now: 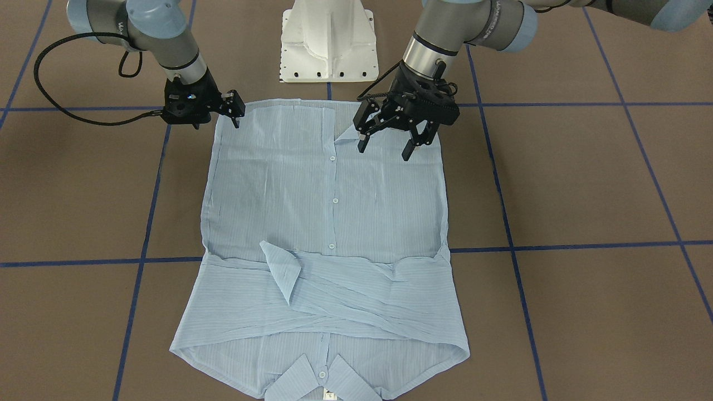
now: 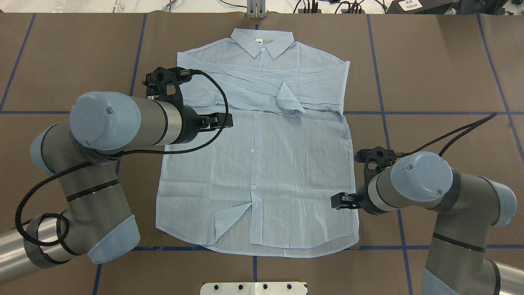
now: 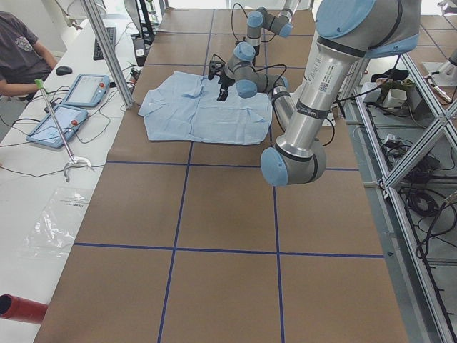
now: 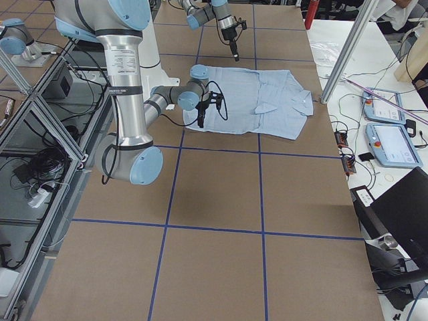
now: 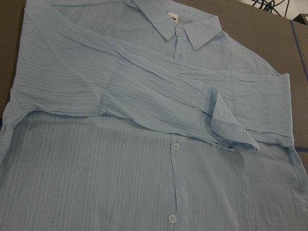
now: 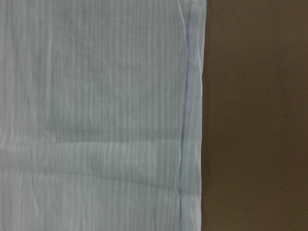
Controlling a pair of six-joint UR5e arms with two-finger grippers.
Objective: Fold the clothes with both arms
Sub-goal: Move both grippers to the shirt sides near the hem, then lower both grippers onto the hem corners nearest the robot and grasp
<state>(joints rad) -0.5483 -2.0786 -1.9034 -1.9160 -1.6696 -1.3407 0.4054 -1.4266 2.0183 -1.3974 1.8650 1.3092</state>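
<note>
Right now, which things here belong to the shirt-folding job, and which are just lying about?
Job in hand: shirt, spread flat on the table; left claw; right claw.

Lying about: white base plate; tablets, plastic bag and red tube on the side bench.

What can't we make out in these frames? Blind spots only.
- Right gripper: open, but poorly seen; side-on in the front view, mostly under its wrist overhead.
- Shirt: a stretch of its side edge is hidden under the left arm overhead.
- Collar: clipped by the front view's bottom edge.
- Collar label: print too small in the left wrist view.
</note>
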